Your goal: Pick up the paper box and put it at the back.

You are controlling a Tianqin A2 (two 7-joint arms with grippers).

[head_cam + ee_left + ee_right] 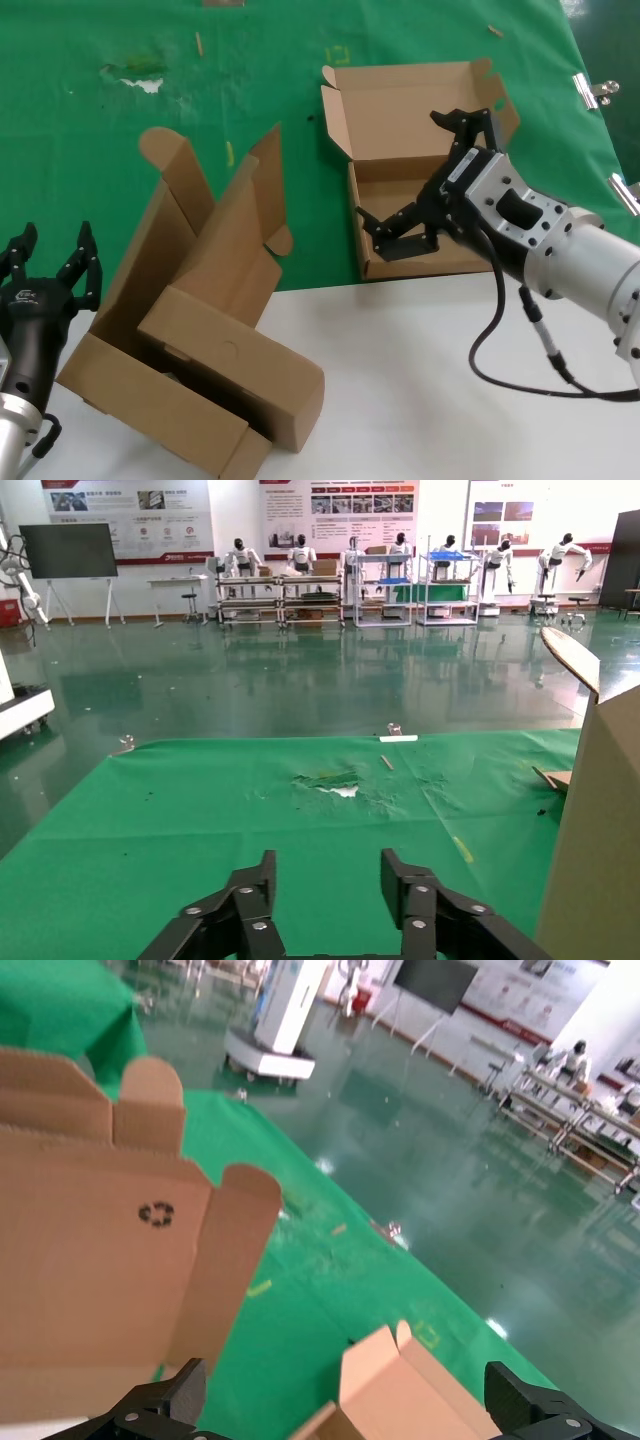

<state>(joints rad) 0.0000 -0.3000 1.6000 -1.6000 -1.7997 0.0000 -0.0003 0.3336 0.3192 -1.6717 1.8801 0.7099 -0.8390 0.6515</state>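
Note:
The paper box (405, 100), a shallow brown cardboard mailer with its lid folded open, lies on the green sheet (80, 130) near the sheet's front edge, right of centre. My right gripper (415, 172) hangs just over the box's tray, open wide, with one finger toward the lid and one toward the front wall. In the right wrist view a corner of the box (400, 1390) shows between the spread fingers of the right gripper (345, 1400). My left gripper (55, 240) is open and empty at the far left; it also shows in the left wrist view (325, 880).
Two larger brown boxes lean together at the left: one with an embossed circle (230, 370) and a long one with a tall round-topped flap (165, 185). They straddle the sheet's edge and the white tabletop (420, 380). Metal clips (592, 90) hold the sheet's right edge.

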